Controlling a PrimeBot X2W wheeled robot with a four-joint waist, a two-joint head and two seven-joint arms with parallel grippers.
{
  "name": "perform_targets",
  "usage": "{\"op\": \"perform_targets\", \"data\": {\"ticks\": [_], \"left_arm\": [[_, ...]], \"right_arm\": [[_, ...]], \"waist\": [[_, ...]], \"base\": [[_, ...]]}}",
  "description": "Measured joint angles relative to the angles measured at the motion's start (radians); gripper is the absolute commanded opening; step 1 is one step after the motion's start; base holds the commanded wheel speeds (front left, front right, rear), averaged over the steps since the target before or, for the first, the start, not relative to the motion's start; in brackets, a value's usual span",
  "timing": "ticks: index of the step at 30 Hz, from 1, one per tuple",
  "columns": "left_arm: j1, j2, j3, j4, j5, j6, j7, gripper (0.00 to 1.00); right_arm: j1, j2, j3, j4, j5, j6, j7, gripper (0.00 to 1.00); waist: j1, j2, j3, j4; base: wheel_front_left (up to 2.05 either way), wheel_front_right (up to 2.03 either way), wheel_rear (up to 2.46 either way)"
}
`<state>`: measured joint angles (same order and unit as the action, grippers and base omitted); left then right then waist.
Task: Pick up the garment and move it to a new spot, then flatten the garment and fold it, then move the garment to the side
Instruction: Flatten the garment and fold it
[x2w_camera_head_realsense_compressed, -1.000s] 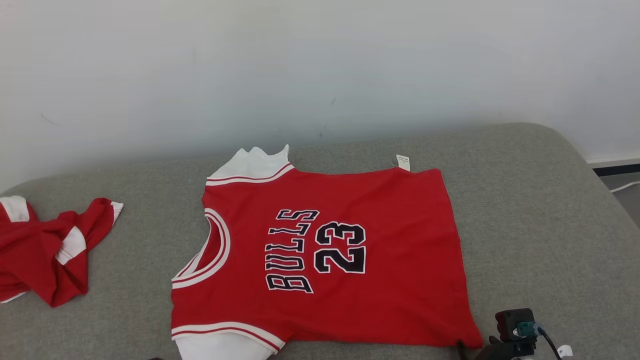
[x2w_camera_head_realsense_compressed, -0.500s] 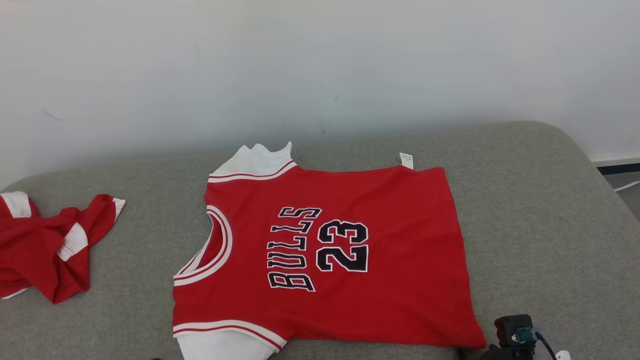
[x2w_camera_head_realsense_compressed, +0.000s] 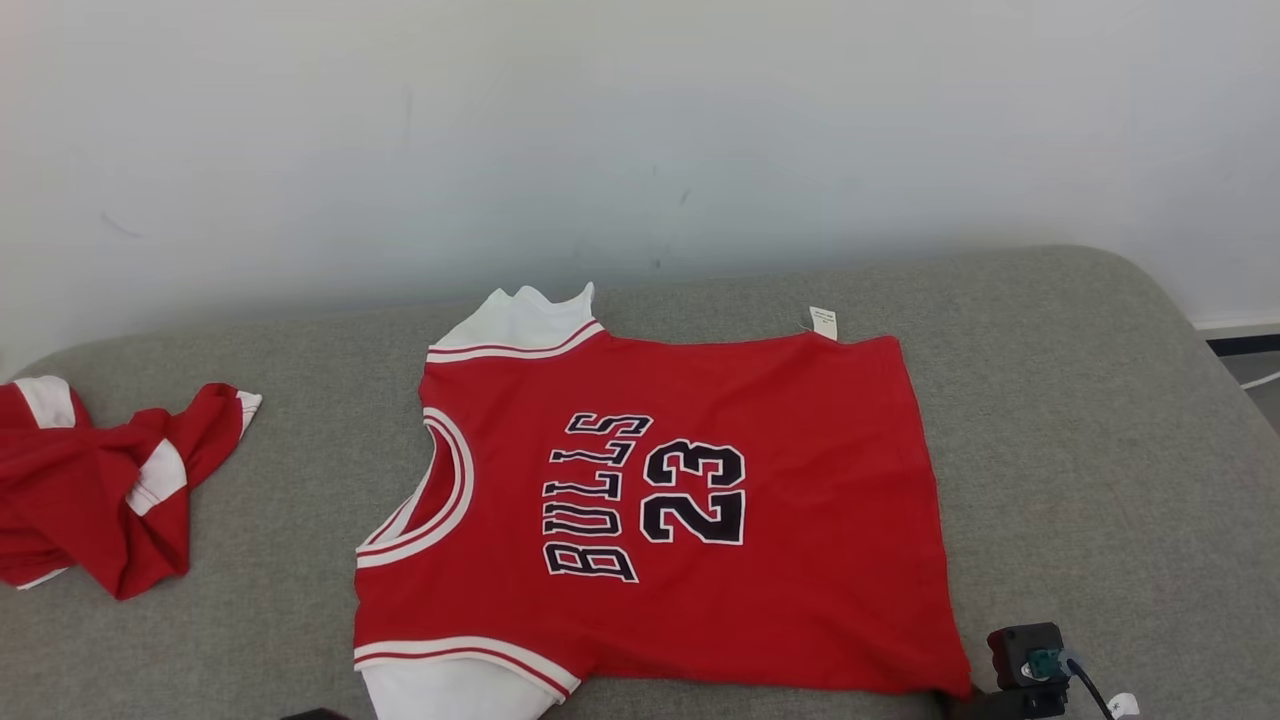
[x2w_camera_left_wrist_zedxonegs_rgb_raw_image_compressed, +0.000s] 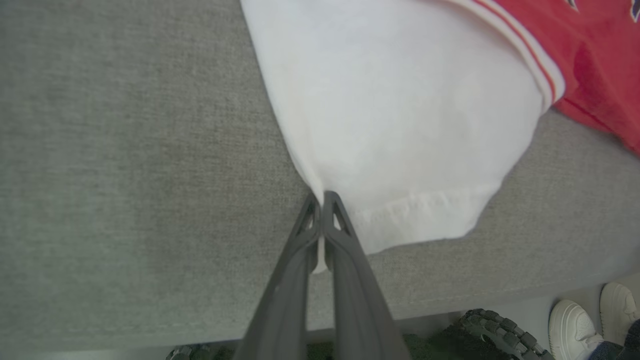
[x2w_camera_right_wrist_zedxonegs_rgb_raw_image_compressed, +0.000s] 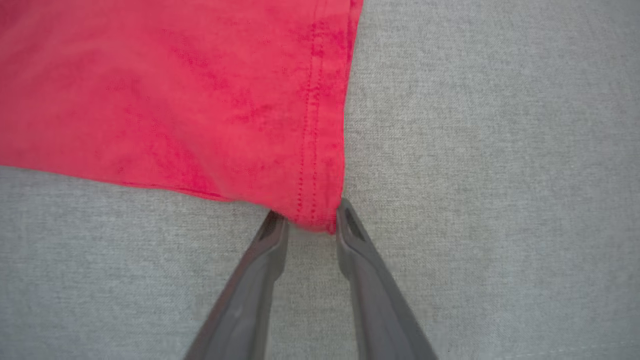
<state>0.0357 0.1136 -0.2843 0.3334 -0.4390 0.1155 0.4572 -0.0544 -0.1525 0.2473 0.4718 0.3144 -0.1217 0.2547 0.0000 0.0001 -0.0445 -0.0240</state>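
The garment (x2w_camera_head_realsense_compressed: 800, 450) is a red jersey with white sleeves and black "BULLS 23" lettering, lying flat on the grey cushion (x2w_camera_head_realsense_compressed: 1080, 400), collar to the left. In the left wrist view my left gripper (x2w_camera_left_wrist_zedxonegs_rgb_raw_image_compressed: 320, 197) is shut on the edge of the near white sleeve (x2w_camera_left_wrist_zedxonegs_rgb_raw_image_compressed: 400, 100). In the right wrist view my right gripper (x2w_camera_right_wrist_zedxonegs_rgb_raw_image_compressed: 310, 215) has its fingers apart, one on each side of the red hem corner (x2w_camera_right_wrist_zedxonegs_rgb_raw_image_compressed: 320, 210), which lies on the cushion. My right wrist (x2w_camera_head_realsense_compressed: 1025, 665) shows beside the garment's near right corner.
A second red and white garment (x2w_camera_head_realsense_compressed: 100, 490) lies crumpled at the cushion's left end. A white wall stands behind the cushion. In the left wrist view, a person's white shoes (x2w_camera_left_wrist_zedxonegs_rgb_raw_image_compressed: 575, 320) and a wheel (x2w_camera_left_wrist_zedxonegs_rgb_raw_image_compressed: 500, 335) are on the floor past the front edge.
The head camera has shifted a little, so the whole picture sits slightly to the right. My left gripper has closed and my right gripper's fingers have narrowed. The garment lies as before.
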Motion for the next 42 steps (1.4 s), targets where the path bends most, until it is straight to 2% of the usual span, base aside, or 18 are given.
{"op": "perform_targets", "data": {"ticks": [2, 3, 4, 5, 14, 18, 20, 27, 30, 33, 42], "left_arm": [[0.000, -0.001, 0.000, 0.000, 0.000, 0.000, 0.000, 0.05], [0.000, -0.001, 0.000, 0.001, 0.000, 0.000, 0.000, 0.05], [0.000, -0.001, 0.000, 0.001, 0.000, 0.000, 0.000, 0.04], [0.000, -0.001, 0.000, 0.002, 0.000, 0.000, 0.000, 0.00], [0.006, -0.002, 0.029, -0.049, -0.014, 0.000, -0.036, 0.00], [0.021, -0.002, 0.055, -0.100, -0.028, 0.006, -0.056, 0.00], [0.021, -0.006, 0.070, -0.136, -0.032, 0.007, -0.074, 0.00], [0.003, -0.019, 0.091, -0.216, -0.038, 0.007, -0.103, 0.00], [-0.047, -0.020, 0.093, -0.217, -0.037, 0.007, -0.103, 0.00], [-0.107, -0.020, 0.085, -0.208, -0.034, 0.007, -0.102, 0.00], [-0.288, -0.023, 0.091, -0.094, -0.003, 0.007, -0.086, 0.00]], "right_arm": [[0.000, 0.000, 0.001, 0.008, 0.000, 0.000, 0.000, 0.14], [0.000, 0.000, 0.002, 0.010, 0.000, 0.001, -0.001, 0.14], [0.000, 0.000, 0.003, 0.011, 0.000, 0.002, -0.001, 0.00], [0.000, 0.000, 0.003, 0.012, 0.000, 0.003, -0.001, 0.00], [0.008, 0.001, -0.016, 0.001, 0.019, 0.016, -0.027, 0.00], [0.023, 0.001, -0.032, -0.045, 0.047, 0.028, -0.037, 0.00], [0.036, 0.002, -0.038, -0.070, 0.064, 0.050, -0.045, 0.00], [0.043, -0.014, -0.063, -0.144, 0.081, 0.058, -0.063, 0.00], [0.035, -0.015, -0.066, -0.159, 0.088, 0.061, -0.062, 0.00], [0.008, -0.021, -0.058, -0.179, 0.089, 0.077, -0.060, 0.00], [-0.123, -0.024, -0.043, -0.177, 0.089, 0.097, -0.021, 0.00]], "waist": [[0.0000, -0.0001, 0.000, 0.001], [-0.0001, 0.0000, 0.000, 0.001], [-0.0001, 0.0000, -0.001, 0.002], [-0.0001, -0.0001, -0.001, 0.002], [-0.0001, -0.0001, -0.012, 0.003], [-0.0001, 0.0000, -0.019, 0.002], [-0.0001, -0.0001, -0.022, 0.002], [-0.0001, 0.0000, -0.026, 0.001], [-0.0001, -0.0001, -0.024, -0.001], [-0.0001, -0.0002, -0.018, -0.005], [0.0000, -0.0001, 0.026, -0.030]], "base": [[0.00, 0.00, 0.00], [0.00, 0.00, 0.00], [0.00, 0.00, 0.00], [0.00, 0.00, 0.00], [0.00, 0.00, 0.00], [0.00, 0.00, 0.00], [0.00, 0.00, 0.00], [0.00, 0.00, 0.00], [0.00, 0.00, 0.00], [0.00, 0.00, 0.00], [0.00, 0.00, 0.00]]}}
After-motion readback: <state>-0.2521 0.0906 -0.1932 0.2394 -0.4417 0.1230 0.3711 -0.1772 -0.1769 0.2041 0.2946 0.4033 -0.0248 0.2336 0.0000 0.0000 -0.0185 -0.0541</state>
